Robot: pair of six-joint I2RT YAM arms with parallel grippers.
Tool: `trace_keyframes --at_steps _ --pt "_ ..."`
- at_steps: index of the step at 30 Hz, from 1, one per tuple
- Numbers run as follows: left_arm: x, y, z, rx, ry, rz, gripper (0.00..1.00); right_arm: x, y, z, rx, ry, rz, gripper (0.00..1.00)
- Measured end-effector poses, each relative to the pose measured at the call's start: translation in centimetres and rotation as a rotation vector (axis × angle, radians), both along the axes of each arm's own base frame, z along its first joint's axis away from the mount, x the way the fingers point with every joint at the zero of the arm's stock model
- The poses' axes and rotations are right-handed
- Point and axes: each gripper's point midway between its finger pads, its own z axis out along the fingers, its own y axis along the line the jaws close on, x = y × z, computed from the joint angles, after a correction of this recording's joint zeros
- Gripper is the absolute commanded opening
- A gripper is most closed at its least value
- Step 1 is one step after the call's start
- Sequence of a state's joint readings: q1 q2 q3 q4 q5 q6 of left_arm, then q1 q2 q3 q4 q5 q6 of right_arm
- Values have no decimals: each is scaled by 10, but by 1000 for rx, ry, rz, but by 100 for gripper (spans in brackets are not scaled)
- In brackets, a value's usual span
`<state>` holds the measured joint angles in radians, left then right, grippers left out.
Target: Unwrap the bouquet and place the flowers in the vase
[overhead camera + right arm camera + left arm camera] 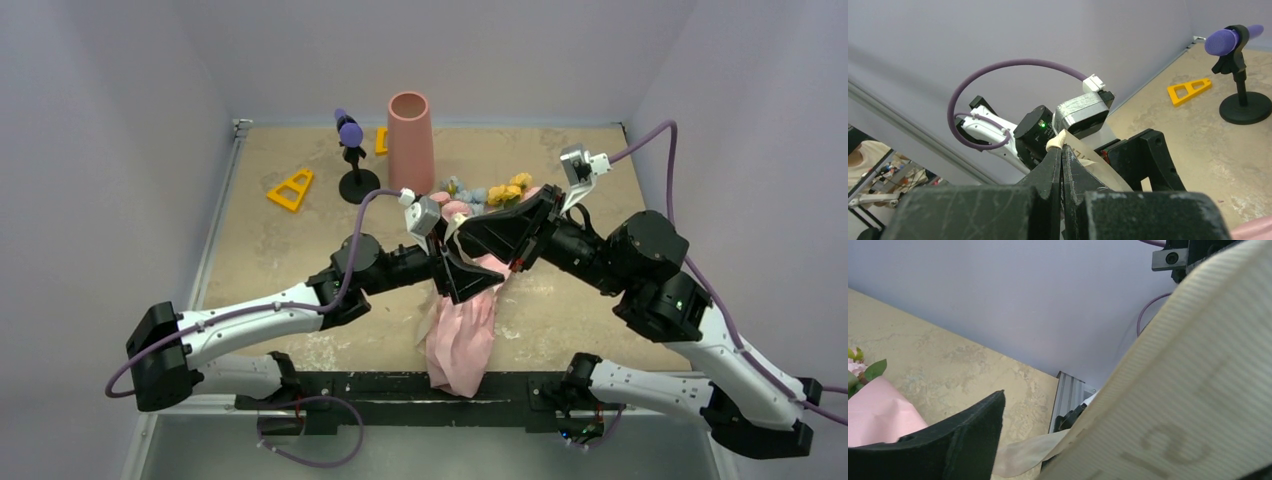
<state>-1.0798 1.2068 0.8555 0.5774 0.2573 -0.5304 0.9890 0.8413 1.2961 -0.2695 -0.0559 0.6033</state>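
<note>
Right gripper [1062, 150] pinched shut on ribbon [1168, 390] tip. Left gripper [460, 275] jaws apart, ribbon running between them. Bouquet [465, 330] lies centre-near, heads toward far vase [411, 140], wrap [455, 372] overhanging near edge. Risks: ribbon won't release and the pull drags the bouquet, or the tip grip slips.

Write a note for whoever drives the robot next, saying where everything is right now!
Right gripper: shut on the cream ribbon.
Left gripper: open, with the ribbon running past its finger; no grip seen.
Bouquet: lying on the table between the arms, pink paper toward the bases, flowers toward the vase.
Vase: upright at the back, nothing sticking out of it.
Done: ribbon caught. I cannot tell whether it is untied.
Left: pull the ribbon free, open the paper, put the flowers in the vase.
</note>
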Motion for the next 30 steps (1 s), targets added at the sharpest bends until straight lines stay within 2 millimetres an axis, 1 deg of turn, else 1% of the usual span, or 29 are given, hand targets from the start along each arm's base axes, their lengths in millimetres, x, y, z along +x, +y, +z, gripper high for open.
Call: trace_keyframes --at_steps 3,4,9,13,14,16,17,18,19,22,24,26,30 --pt "0 1 2 -6 -1 2 50 -1 -2 0 6 0 0 0" --pt "-1 2 3 -8 -2 3 42 -2 -3 0 8 -1 0 0" --pt "-3 10 12 -30 -15 11 0 -5 -9 3 23 -10 -3 0" --pt "-5 13 13 -26 -11 13 0 -5 -10 1 25 -10 -8 0" --pt "-4 14 12 -19 -7 15 0 -5 -10 0 24 -9 -10 12" --pt "-4 14 8 -5 2 18 0 -4 -10 -3 16 -5 -13 39" --pt "-4 15 7 2 6 20 0 -4 -10 -4 16 2 -14 50" --pt "-4 16 4 15 14 27 0 -3 -10 -6 8 2 -18 59" --pt "-3 19 1 32 25 37 0 -2 -11 -8 -2 4 -23 64" --pt "-1 31 -1 71 40 82 0 2 -16 -15 -30 10 -59 73" --pt "2 43 7 91 32 125 0 5 -21 -20 -50 19 -86 76" --pt "5 54 23 93 16 167 0 8 -29 -24 -65 19 -126 77" --pt "9 82 70 70 -31 256 0 12 -49 -27 -75 8 -206 77"
